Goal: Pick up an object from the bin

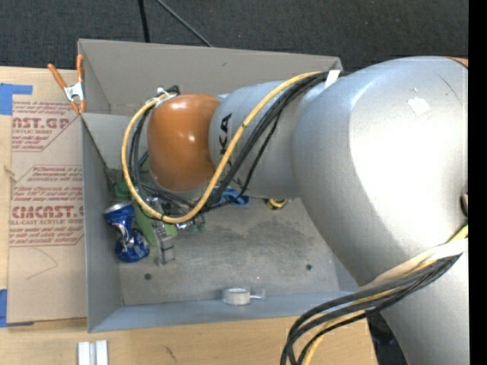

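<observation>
Closest to the lens: big grey arm (380,173), reaching into the bin (228,71) from its right edge, with an orange cover (179,139) at the wrist. Below the cover, gripper (163,248) low over the floor near the left wall; cannot tell how far open, nor whether anything is held. Just beside it, toward the left wall: crushed blue can (125,234). Against the front wall, well apart: small pale grey ring (237,296).

Arm (365,166): black letters "KA" on the grey casing, next to the orange cover (179,139).
Cardboard (38,166): red print, large "CAST" twice, small "ACRYLIC SHEET" beneath.
Blue can (125,230): print unreadable.
</observation>
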`<state>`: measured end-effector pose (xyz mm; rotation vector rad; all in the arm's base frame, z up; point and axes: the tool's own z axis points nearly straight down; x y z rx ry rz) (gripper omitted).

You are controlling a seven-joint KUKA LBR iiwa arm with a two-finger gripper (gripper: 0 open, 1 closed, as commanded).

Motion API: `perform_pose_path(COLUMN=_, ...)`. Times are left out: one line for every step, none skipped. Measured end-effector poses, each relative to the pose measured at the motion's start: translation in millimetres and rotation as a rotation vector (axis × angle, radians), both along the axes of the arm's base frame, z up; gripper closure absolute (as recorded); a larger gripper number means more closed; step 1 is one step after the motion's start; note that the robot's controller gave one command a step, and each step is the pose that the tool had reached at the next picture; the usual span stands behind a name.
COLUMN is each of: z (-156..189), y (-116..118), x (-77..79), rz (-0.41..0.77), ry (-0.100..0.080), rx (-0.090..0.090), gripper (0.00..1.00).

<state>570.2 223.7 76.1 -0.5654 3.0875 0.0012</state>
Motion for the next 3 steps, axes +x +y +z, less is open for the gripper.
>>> perform_pose_path(z=-5, y=24, x=-12.7, rz=0.371, ry=-0.003, rx=0.000, gripper=0.00)
perform_pose_path(z=-3, y=26, x=-11.4, rz=0.370, ry=-0.009, rx=0.005, gripper=1.00)
perform_pose_path(z=134, y=15, x=-27.8, rz=0.424, ry=-0.008, rx=0.000, gripper=1.00)
